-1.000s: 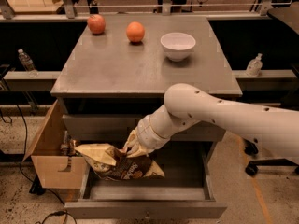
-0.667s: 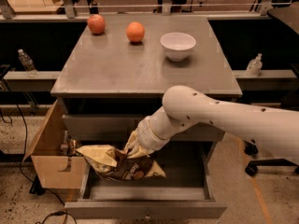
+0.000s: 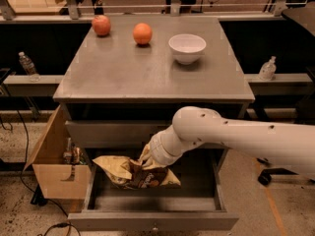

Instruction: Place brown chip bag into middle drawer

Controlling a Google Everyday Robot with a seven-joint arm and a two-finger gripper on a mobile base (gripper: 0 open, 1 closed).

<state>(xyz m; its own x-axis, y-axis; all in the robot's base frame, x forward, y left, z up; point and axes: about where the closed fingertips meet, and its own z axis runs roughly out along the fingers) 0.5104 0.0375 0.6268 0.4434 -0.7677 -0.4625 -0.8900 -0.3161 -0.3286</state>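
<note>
Claw [image 3: 147, 159]: low inside the open middle drawer [image 3: 152, 221], at the top middle of the brown chip bag [image 3: 132, 174]; mostly hidden behind the white wrist.
Grip state: clenched on the chip bag.
Arm [image 3: 236, 136]: reaches in from 3 o'clock, under the bench top.
Brown chip bag: hangs over the drawer's left half, crumpled, tan end toward 9 o'clock, its top middle pinched in the claw.
Middle drawer: pulled fully out, small knob [image 3: 155, 228] at its front.
Cardboard box [image 3: 54, 173]: at 9 o'clock, just beside the drawer.
Bench [image 3: 147, 73]: at 12 o'clock, carrying apple [image 3: 101, 25], orange [image 3: 142, 33], white bowl [image 3: 187, 48].
</note>
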